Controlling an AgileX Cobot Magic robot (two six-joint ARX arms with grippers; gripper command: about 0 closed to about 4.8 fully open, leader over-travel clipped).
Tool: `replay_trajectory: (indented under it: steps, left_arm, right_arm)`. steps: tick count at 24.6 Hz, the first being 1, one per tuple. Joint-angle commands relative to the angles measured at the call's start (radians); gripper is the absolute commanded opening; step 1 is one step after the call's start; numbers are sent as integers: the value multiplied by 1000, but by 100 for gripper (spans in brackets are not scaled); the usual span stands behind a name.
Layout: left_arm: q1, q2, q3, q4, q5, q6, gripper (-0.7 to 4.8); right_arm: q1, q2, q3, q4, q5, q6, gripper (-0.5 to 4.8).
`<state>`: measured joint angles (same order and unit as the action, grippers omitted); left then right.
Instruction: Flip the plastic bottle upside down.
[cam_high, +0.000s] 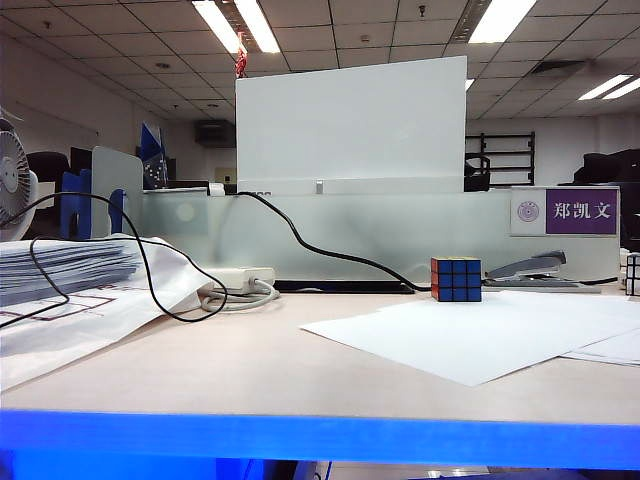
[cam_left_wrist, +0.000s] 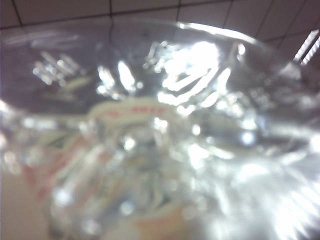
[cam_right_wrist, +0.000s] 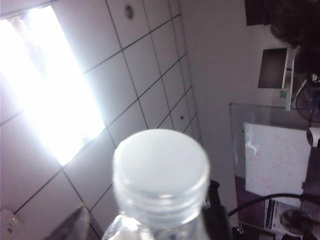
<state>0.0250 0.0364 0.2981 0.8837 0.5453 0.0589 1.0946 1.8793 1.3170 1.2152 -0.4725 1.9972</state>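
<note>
Bottle (cam_left_wrist: 160, 150) isn't on the bench (cam_high: 250, 370); it fills the left wrist cam and shows low in the right, cap (cam_right_wrist: 160, 165) toward the ceiling. Can't tell either hand's state. Looks empty: light, slick, crushable. I'd hold the stiffer neck, just below the cap at 6 o'clock.

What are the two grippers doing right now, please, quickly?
Left gripper: out of sight, plastic bottle fills its wrist view; grip cannot be told.
Right gripper: hidden, bottle cap close before its camera; cannot be told.

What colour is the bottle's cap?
The cap of the plastic bottle is whitish, translucent; the right wrist view shows it best.
</note>
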Motion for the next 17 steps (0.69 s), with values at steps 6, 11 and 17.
replay_trajectory:
  steps: [6,11,17]
  left_arm:
    - [0,1,5,-40,-11,16,-6]
    - [1,1,47,-147,-10,16,-6]
    - [1,58,98,-379,-10,-45,-6]
  right_arm:
    - [-86,-7,8,56,29,-47,316]
    - [-228,-7,8,142,86,-135,315]
    - [-461,-25,10,200,-127,-371,98]
